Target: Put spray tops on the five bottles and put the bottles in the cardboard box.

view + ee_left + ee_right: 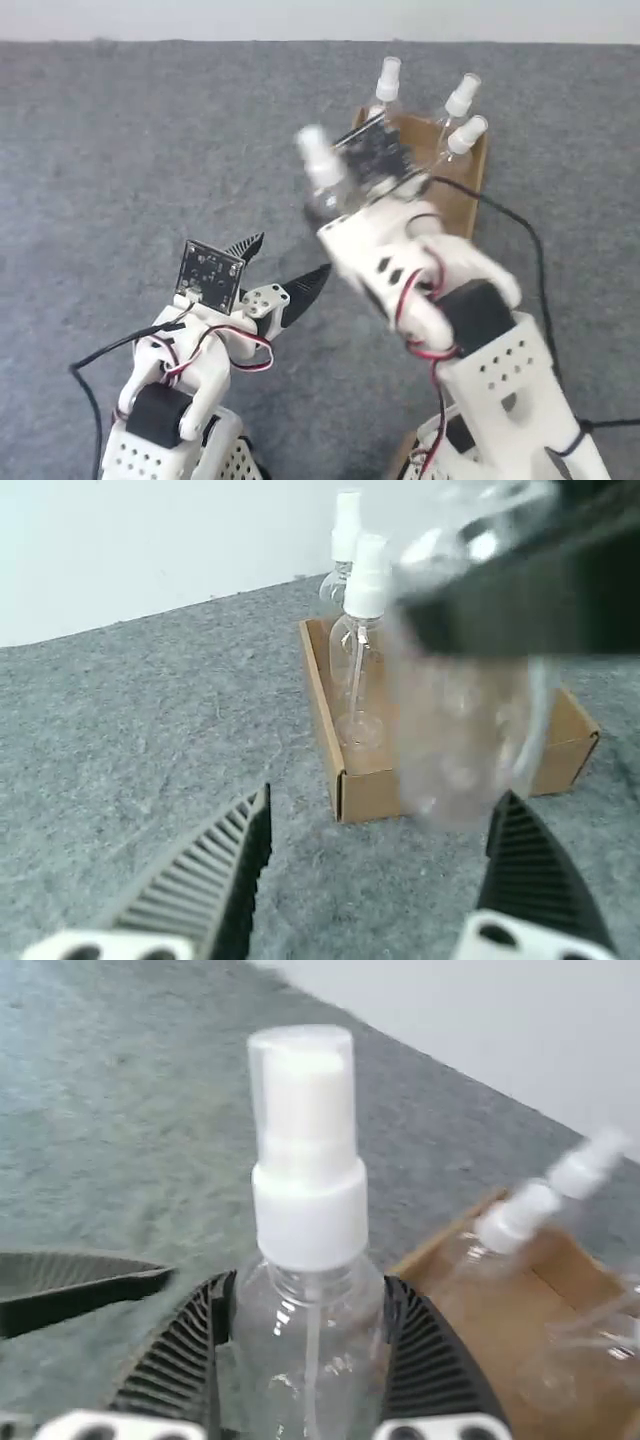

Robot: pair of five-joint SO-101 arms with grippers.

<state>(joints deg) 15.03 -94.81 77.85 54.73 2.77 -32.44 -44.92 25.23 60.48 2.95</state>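
The left arm (180,390) sits low on the grey felt (150,130), bent forward with its wrist pointing toward the box. The left gripper (290,255) is spread wide with nothing between its two black ribbed fingers.

Just to the right, the held bottle (310,1370) stands upright, clamped at its shoulder by the right gripper (307,1305). A white spray top (305,1160) is on its neck. The bottle's lower body is cut off in the right wrist view. In the high and left wrist views it is only a clear smear. It is raised at the box's left side, but whether it is over the box or just beside it cannot be made out.

The right arm (480,330) stretches up from the lower right. Its white wrist and camera board cover the box's near left part in the high view.

The cardboard box (475,185) lies open at the far right of the felt. The boxed bottles (462,97) stand upright inside it, close together, each with a white spray top. Their clear bodies are hard to see, so the tops mark them best.

Counted in the high view, there are two arms, one box, four bottles in the box and one in the gripper. That makes five bottles and five spray tops.
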